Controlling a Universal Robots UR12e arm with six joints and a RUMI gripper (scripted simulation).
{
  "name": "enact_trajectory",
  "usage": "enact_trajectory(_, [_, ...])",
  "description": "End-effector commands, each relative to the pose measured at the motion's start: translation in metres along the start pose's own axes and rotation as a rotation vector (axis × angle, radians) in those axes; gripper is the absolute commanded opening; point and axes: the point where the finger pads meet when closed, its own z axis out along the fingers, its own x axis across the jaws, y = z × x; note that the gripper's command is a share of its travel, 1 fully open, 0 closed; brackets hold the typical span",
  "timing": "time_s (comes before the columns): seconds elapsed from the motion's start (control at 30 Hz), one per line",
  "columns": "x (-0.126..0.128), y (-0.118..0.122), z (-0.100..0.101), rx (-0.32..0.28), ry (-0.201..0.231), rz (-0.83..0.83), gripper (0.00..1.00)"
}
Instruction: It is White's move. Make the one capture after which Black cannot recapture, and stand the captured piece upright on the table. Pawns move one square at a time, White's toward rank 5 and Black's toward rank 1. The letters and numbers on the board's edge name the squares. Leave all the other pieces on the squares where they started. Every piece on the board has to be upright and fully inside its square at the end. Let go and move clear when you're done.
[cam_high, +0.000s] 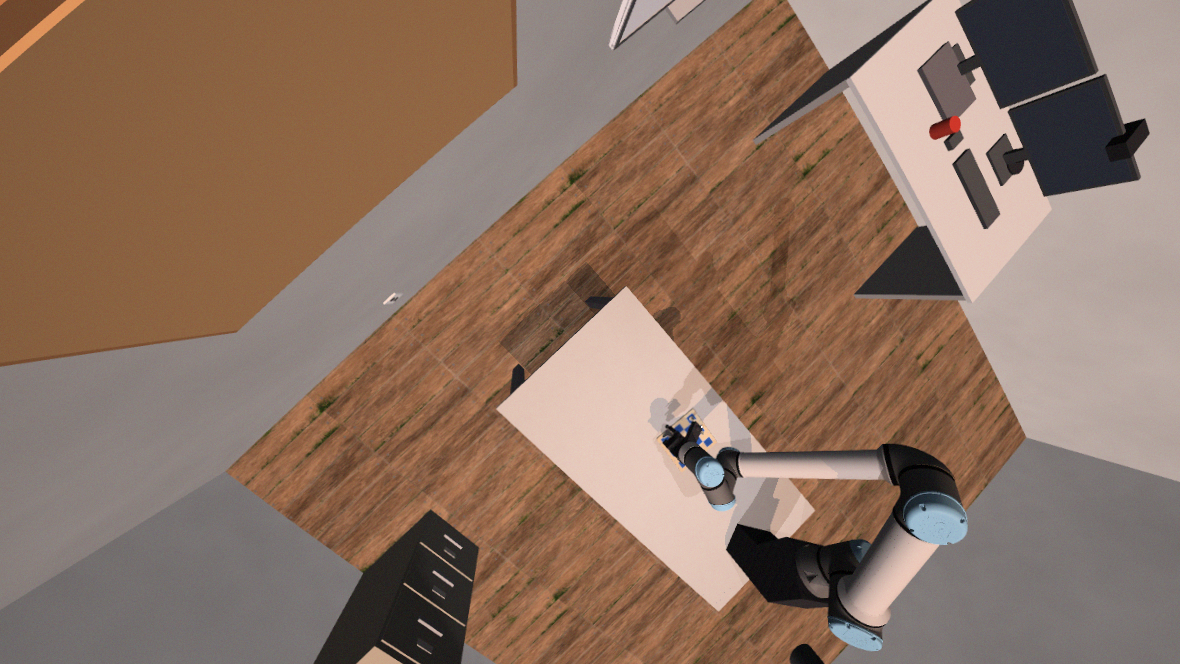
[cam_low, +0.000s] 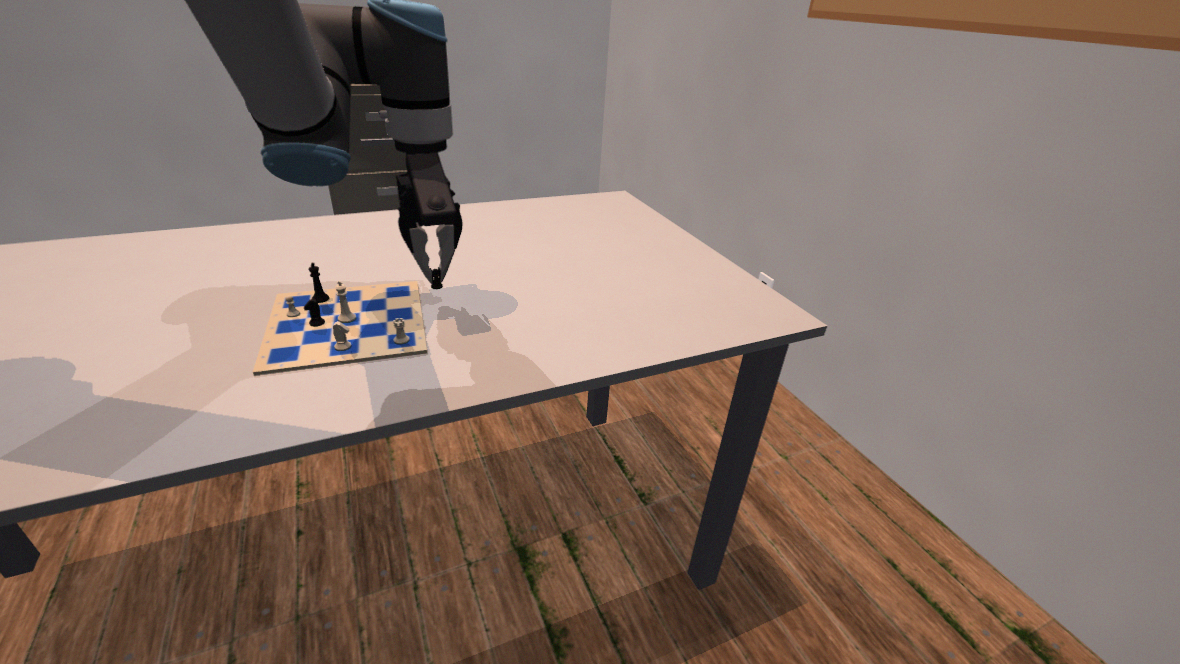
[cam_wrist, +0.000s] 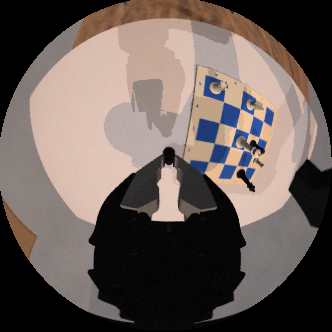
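Observation:
My gripper (cam_low: 434, 275) is shut on a small black pawn (cam_low: 435, 282) and holds it upright, low over the bare table just past the far right corner of the chessboard (cam_low: 346, 324). In the wrist view the black pawn (cam_wrist: 169, 154) sits between my fingertips, with the board (cam_wrist: 231, 131) to the right. On the board stand a black king (cam_low: 317, 283), a black piece (cam_low: 314, 312), a white king (cam_low: 344, 302), a white knight (cam_low: 340, 334), a white rook (cam_low: 401, 331) and a white pawn (cam_low: 291, 307). From above, my wrist hides part of the board (cam_high: 684, 435).
The white table (cam_low: 511, 272) stretches to the right of the board, with its edge at the front and right. A filing cabinet (cam_high: 408, 590) stands behind the table. A second desk with monitors (cam_high: 990, 123) stands far off.

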Motion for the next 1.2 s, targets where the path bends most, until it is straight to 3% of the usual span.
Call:
enact_trajectory(0.0, [-0.0012, 0.0003, 0.0183, 0.0, -0.002, 0.0, 0.0])
enact_trajectory(1.17, [-0.0013, 0.0003, 0.0234, 0.0, -0.002, 0.0, 0.0])
